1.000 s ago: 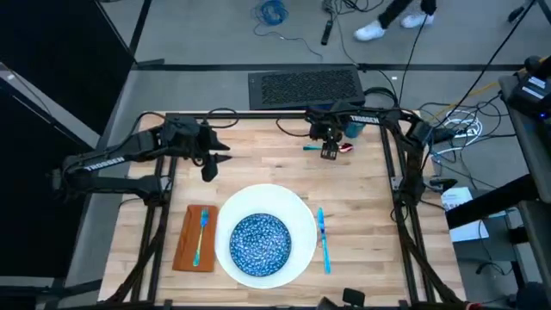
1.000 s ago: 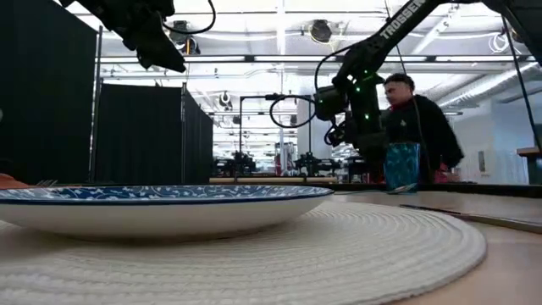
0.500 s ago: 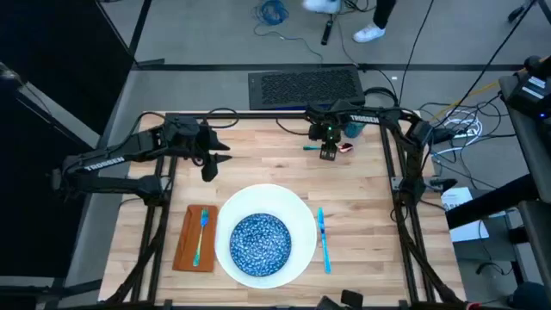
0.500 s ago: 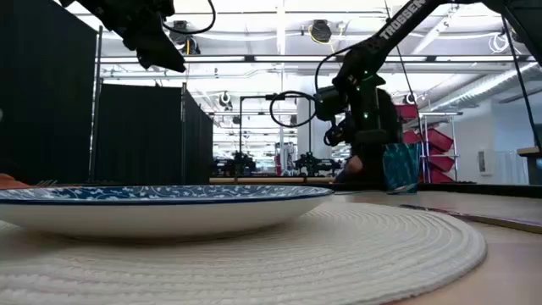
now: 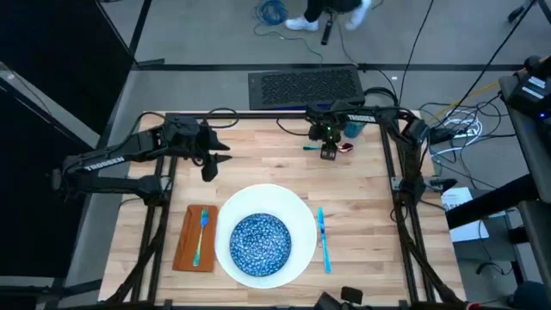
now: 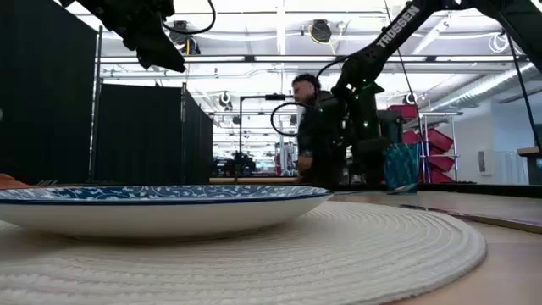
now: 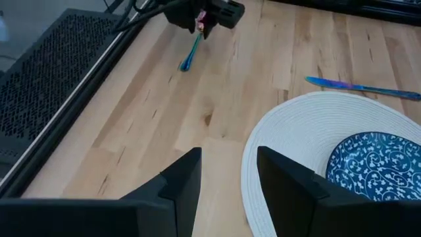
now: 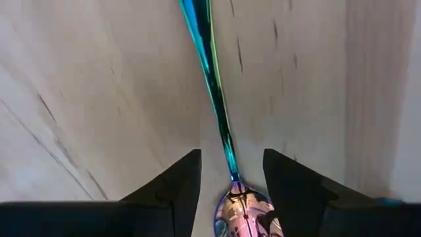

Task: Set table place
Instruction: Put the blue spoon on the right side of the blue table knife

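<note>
The right gripper (image 5: pixel 329 151) sits low at the top centre of the high view, fingers parted either side of an iridescent spoon (image 8: pixel 214 85) lying flat on the table (image 5: pixel 258 164). The teal cup (image 5: pixel 351 129) stands just behind it. Left gripper (image 5: pixel 208 169) hovers open at upper left. Below: white placemat (image 5: pixel 297 211) under the blue plate (image 5: pixel 260 241), fork (image 5: pixel 200 234) on the orange napkin (image 5: pixel 186 245), knife (image 5: pixel 323 239) to the right. A person (image 6: pixel 315 127) passes beyond the table

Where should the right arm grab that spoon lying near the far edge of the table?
Grip the spoon at the thin neck just above its bowl, coming straight down. It lies flat on the table, and the right gripper already hangs open over it, its fingers either side of the handle.
</note>
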### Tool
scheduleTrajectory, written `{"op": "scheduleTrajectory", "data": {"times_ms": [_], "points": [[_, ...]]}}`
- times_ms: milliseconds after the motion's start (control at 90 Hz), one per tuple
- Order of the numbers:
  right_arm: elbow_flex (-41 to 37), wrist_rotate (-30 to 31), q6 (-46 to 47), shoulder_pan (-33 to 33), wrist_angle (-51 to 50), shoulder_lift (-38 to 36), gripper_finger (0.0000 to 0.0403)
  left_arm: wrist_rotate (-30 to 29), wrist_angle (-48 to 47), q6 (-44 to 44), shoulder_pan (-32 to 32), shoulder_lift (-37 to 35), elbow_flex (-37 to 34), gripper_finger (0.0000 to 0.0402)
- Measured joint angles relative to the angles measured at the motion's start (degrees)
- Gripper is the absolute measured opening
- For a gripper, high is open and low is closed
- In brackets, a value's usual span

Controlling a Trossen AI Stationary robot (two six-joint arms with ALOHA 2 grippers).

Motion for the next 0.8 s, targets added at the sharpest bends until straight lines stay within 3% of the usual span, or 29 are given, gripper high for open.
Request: {"op": "scheduleTrajectory", "data": {"times_ms": [333,800], "points": [[0.00,-0.22,0.46,-0.04,-0.44,0.87,0.0138,0.00,-0.03,0.00,0.00,0.00,0.00,0.0134],[0.00,-0.20,0.47,-0.04,-0.34,0.87,0.0008,0.00,-0.14,-0.01,0.00,0.00,0.00,0.0134]]}}
